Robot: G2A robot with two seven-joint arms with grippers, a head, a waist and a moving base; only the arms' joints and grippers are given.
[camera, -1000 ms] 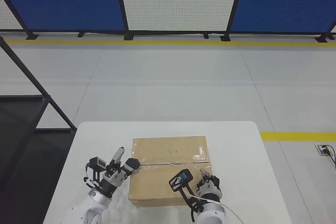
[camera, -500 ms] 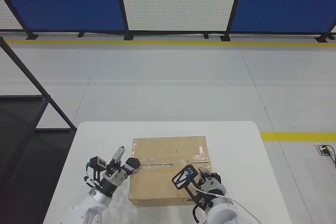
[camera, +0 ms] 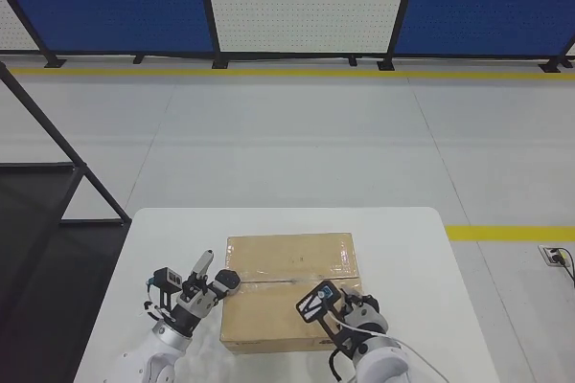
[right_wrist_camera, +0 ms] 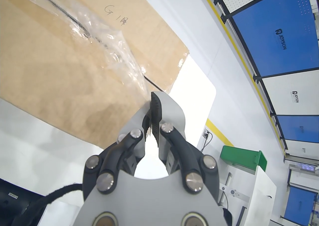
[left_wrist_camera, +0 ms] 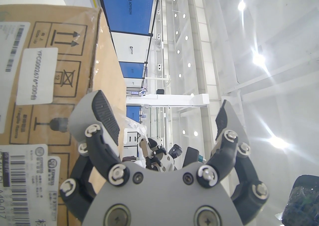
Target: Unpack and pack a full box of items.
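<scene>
Now: box shut, tape peel starting at the seam.
Box [camera: 289,287] sits mid-bench [camera: 412,268] with its flaps closed and clear tape [right_wrist_camera: 109,45] crumpled along the centre seam. Right hand [right_wrist_camera: 151,109] is pressed together near the seam's right end, pinching what looks like the loose tape end. Left hand [left_wrist_camera: 165,113] is spread and empty, just beside the labelled left wall; whether it touches cannot be told. Judgement: the peel goes best low, slow and along the seam line, so the film strips in one piece and does not slip from the pads. The left hand ought to brace the wall so the box neither slides nor lifts. Risk: the thin film snaps short and needs a fresh grip.
</scene>
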